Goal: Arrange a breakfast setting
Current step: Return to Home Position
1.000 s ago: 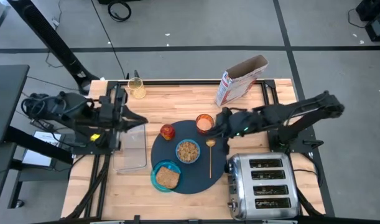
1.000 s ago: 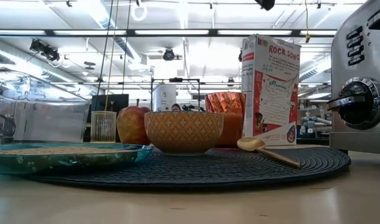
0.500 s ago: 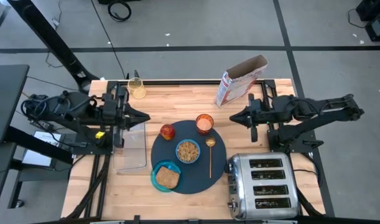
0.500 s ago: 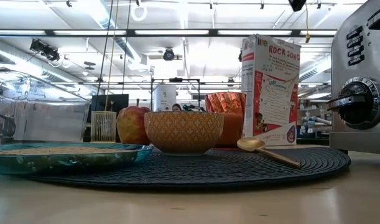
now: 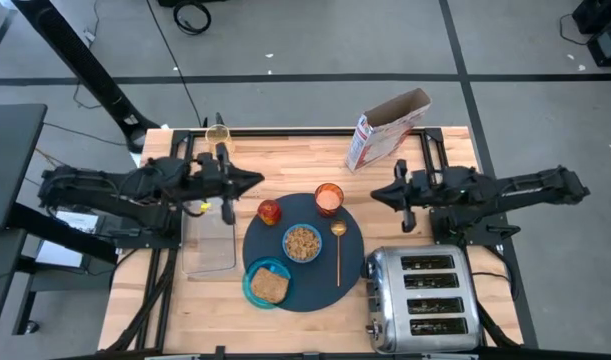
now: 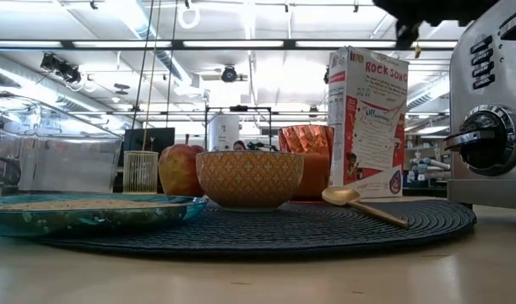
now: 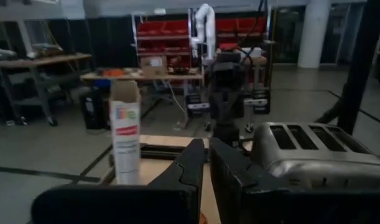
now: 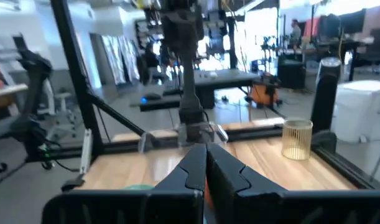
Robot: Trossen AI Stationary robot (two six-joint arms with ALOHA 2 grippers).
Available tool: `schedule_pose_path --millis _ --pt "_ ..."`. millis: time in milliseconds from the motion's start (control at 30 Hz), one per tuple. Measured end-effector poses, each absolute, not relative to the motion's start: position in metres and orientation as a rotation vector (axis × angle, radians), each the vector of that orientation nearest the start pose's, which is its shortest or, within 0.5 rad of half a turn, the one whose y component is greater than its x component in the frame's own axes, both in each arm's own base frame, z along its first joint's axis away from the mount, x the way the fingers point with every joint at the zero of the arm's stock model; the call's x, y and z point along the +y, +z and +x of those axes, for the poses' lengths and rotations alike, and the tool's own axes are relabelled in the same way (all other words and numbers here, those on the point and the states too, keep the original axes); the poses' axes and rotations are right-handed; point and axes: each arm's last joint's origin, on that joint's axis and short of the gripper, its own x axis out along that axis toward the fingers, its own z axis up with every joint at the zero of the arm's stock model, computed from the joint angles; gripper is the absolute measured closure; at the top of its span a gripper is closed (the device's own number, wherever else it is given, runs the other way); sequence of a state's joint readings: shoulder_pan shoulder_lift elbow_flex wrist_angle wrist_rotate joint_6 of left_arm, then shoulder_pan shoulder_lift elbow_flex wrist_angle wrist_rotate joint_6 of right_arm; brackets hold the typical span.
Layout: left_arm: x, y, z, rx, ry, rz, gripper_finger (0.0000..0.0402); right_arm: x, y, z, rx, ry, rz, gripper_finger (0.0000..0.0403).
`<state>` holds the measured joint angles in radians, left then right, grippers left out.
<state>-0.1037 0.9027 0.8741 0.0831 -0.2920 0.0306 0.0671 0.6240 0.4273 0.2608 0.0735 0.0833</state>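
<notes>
The table (image 5: pixel 285 160) is light wood, and the floor around it is grey. The low view looks into a big workshop with long lights on the ceiling.

A round dark mat (image 5: pixel 320 290) lies in the middle of the table. The bowl (image 5: pixel 302 243) sits on it with cereal inside. The teal plate (image 5: pixel 251 290) lies on the mat's edge with the toast (image 5: pixel 270 287) on it. The apple (image 5: pixel 270 211) and the orange cup (image 5: pixel 329 198) stand on the mat beyond the bowl. The gold spoon (image 5: pixel 337 255) lies just right of the bowl. A clear tray (image 5: pixel 210 245) lies left of the mat, and a toaster (image 5: pixel 422 300) stands to its right. A cereal box (image 5: pixel 385 130) stands near the table's far edge.

The left gripper (image 5: pixel 257 180) hangs left of the apple with its fingers pressed together. The right gripper (image 5: pixel 375 193) hangs right of the cup, pressed together too.

Only the high view shows the cereal. The low view shows the bowl's patterned side. The right wrist view shows a small gold glass (image 8: pixel 297 140).
</notes>
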Motion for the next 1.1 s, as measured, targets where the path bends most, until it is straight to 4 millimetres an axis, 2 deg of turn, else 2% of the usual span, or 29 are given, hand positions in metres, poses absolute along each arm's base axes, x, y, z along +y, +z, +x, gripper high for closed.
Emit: schedule_pose_path --millis 133,233,400,700,933,1100 --pt "-0.002 0.367 0.170 -0.108 0.227 0.030 0.0368 0.004 0.277 0.132 -0.153 -0.009 0.066 0.0386" --pt "0.004 0.359 0.150 -0.140 0.253 0.032 0.0368 0.001 0.275 0.118 -0.198 -0.052 0.058 0.0385" --pt "0.006 0.327 0.134 -0.150 0.259 0.009 0.0368 0.000 0.267 0.101 -0.264 -0.061 0.039 0.0386" --pt "0.007 0.275 0.117 -0.188 0.259 0.003 0.0368 0.003 0.225 0.094 -0.324 0.056 0.068 0.0385" --pt "0.007 0.253 0.102 -0.177 0.259 0.008 0.0368 0.003 0.209 0.088 -0.375 0.057 0.071 0.0386" --pt "0.007 0.227 0.096 -0.154 0.254 -0.003 0.0368 0.003 0.196 0.093 -0.320 0.052 0.070 0.0385"
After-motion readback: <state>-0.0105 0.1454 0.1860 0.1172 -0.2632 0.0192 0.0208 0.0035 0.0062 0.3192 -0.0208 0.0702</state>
